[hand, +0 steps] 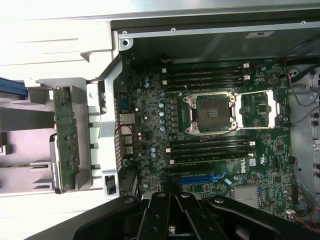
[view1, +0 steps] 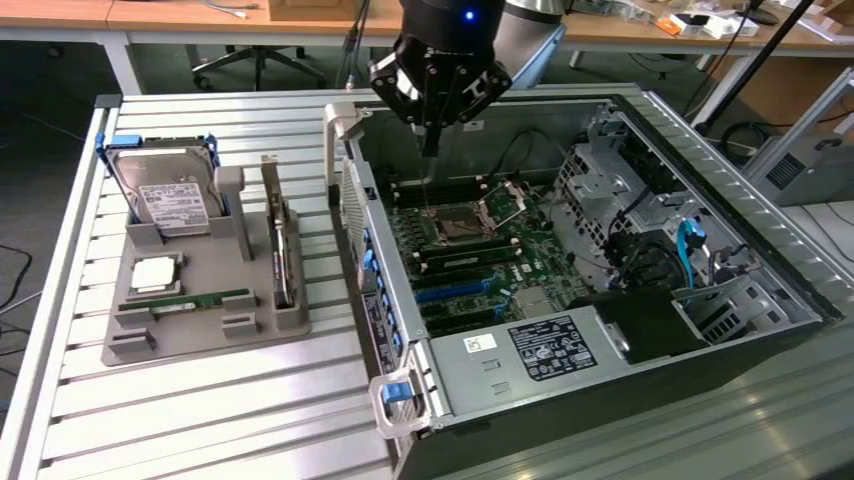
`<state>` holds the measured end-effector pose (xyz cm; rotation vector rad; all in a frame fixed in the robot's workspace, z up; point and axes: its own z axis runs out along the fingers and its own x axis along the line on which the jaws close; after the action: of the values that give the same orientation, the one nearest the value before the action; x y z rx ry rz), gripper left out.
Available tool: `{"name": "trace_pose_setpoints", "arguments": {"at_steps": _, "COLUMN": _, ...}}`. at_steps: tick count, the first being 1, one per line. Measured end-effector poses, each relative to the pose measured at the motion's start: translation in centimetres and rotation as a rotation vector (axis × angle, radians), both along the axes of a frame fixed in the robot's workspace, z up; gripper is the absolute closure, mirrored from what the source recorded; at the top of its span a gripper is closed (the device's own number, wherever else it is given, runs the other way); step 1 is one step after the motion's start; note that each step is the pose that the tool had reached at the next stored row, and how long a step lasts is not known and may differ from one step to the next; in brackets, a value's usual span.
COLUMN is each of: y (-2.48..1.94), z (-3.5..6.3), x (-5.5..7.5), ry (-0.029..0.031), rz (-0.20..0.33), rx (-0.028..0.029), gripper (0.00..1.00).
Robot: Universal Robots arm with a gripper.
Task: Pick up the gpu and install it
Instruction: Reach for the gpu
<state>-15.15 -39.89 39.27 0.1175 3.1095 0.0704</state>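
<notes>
In the exterior view, the gripper [view1: 430,138] hangs over the far end of the open computer case [view1: 767,255]. Its fingers are pressed together with nothing between them. The case stands by the table [view1: 200,420] edge at the exterior view's right and holds a motherboard [view1: 514,262] and a power supply [view1: 534,352]. Toward the opposite edge, a gray holder tray [view1: 200,335] carries a hard drive [view1: 167,195], a CPU [view1: 154,273], a RAM stick [view1: 187,300] and the gpu [view1: 278,240]. The gpu stands on its long edge in the slot nearest the case.

In the wrist view, the closed gripper [hand: 171,205] is above the motherboard [hand: 150,165], and the gpu [hand: 66,135] stands in the tray just outside the case.
</notes>
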Motion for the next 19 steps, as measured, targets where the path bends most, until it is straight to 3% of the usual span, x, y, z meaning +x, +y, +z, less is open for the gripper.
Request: {"name": "trace_pose_setpoints", "arguments": {"at_steps": 19, "y": -0.02, "z": 0.0, "x": -0.95, "ry": 0.0, "rz": 0.0, "rx": 0.0, "gripper": 0.89}}
